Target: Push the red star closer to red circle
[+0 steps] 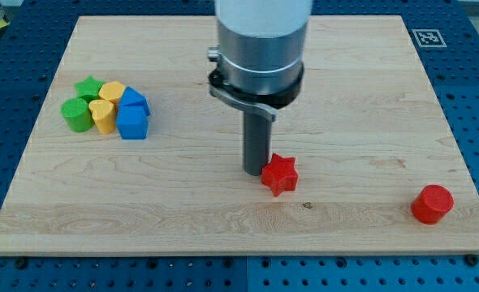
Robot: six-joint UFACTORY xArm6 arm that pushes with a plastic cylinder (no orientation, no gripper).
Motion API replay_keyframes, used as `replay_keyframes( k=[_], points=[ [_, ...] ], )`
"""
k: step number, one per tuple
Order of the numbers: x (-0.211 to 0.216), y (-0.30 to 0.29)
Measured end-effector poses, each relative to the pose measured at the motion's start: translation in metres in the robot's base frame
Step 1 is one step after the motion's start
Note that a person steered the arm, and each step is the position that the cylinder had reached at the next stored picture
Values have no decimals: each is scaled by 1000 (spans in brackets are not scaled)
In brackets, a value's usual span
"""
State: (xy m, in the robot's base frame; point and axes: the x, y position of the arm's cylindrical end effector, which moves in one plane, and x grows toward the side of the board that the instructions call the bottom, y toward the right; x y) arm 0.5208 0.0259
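Red star (279,173) lies on bench (361,89), well apart from red circle (431,203), which sits toward view's right and slightly lower. My tip (256,171) touches star's left side, likely placed to shove it rightward. Rod stands upright. No jaws here; nothing gripped.

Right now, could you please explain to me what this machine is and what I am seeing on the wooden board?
This is one camera view of a wooden board on a blue perforated base. The grey cylinder at the top is a robot arm ending in a dark rod; it holds nothing and only pushes. My tip sits against the left side of the red star. The red circle lies far to the view's right. At the view's left huddle a green star, green cylinder, two yellow blocks and two blue blocks.
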Motion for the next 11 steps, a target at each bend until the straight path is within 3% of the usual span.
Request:
replay_keyframes(
  k=[1,6,11],
  points=[
    [5,24],
    [35,34],
    [48,127]
  ],
)
